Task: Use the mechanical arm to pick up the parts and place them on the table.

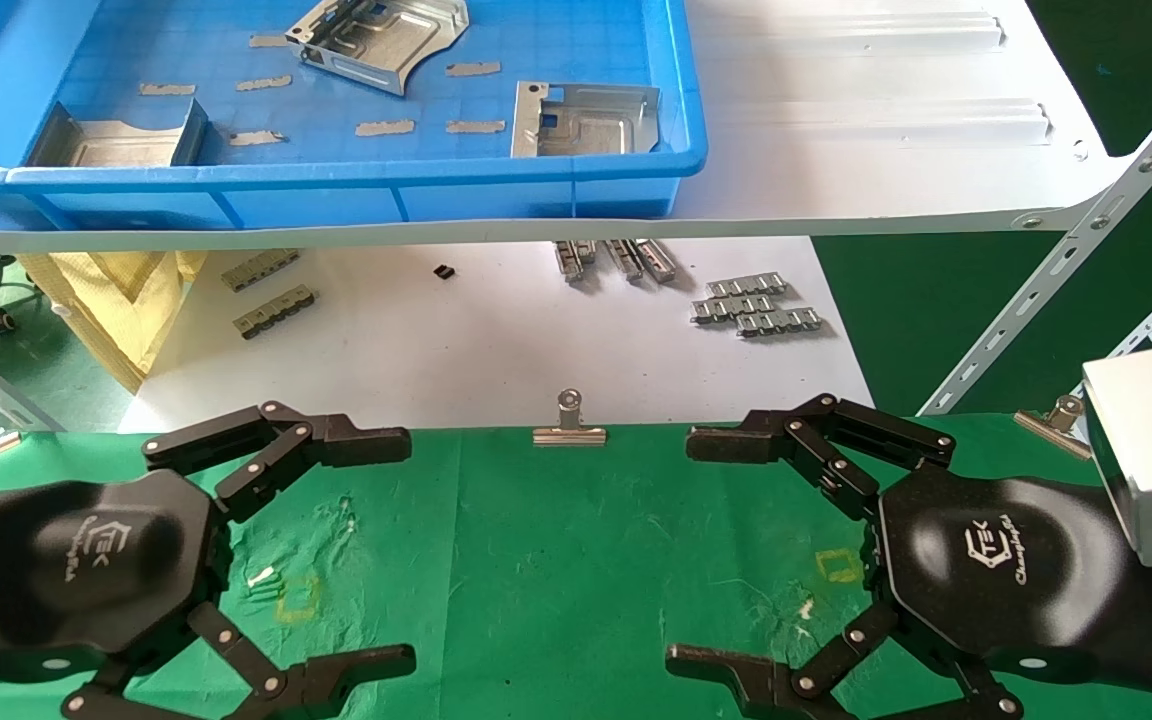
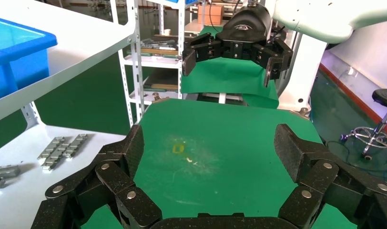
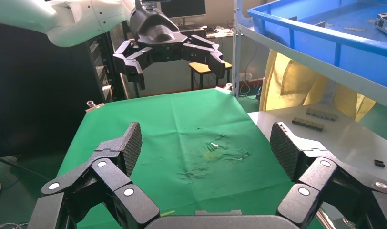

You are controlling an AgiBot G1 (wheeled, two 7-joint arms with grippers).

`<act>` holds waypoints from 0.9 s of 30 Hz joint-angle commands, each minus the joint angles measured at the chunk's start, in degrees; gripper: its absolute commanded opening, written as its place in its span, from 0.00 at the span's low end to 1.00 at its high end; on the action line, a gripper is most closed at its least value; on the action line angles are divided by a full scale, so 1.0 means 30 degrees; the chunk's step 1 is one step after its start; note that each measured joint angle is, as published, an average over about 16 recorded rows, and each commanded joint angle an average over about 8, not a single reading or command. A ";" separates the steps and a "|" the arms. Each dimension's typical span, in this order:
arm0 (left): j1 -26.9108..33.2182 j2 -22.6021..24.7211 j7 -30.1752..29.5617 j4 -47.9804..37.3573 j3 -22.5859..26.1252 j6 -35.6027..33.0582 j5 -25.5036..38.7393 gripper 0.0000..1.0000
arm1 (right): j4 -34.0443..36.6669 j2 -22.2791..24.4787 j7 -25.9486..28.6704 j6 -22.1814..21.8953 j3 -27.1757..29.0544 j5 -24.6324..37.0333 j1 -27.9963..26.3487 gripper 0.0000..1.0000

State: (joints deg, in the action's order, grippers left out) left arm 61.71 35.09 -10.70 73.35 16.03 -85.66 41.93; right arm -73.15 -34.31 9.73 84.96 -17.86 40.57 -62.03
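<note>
Hovering over the green cloth table (image 1: 536, 560), our left pincer (image 1: 376, 550) and right pincer (image 1: 706, 550) are wide open, empty. Shiny silver sheet-metal parts (image 1: 581, 120) far in the blue plastic tray (image 1: 676, 100) look stiff, light, slippery; we should grip a bent-up edge.

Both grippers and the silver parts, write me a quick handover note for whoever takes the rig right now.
Left gripper: open, empty, over the green table.
Right gripper: open, empty, facing it across the cloth.
Parts: three silver plates lie in the blue tray on the white shelf.
Done: nothing on the table.
Left: pick all three and set them on the green cloth.
</note>
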 commanded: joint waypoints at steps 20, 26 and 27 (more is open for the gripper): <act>0.0000 0.0000 0.0000 0.0000 0.0000 0.0000 0.0000 1.00 | 0.0000 0.0000 0.0000 0.0000 0.0000 0.0000 0.0000 0.00; 0.0000 0.0000 0.0000 0.0000 0.0000 0.0000 0.0000 1.00 | 0.0000 0.0000 0.0000 0.0000 0.0000 0.0000 0.0000 0.00; 0.0000 0.0000 0.0000 0.0000 0.0000 0.0000 0.0000 1.00 | 0.0000 0.0000 0.0000 0.0000 0.0000 0.0000 0.0000 0.00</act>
State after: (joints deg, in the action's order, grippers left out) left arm 61.71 35.09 -10.70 73.35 16.03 -85.66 41.93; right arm -73.15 -34.31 9.73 84.96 -17.86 40.57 -62.03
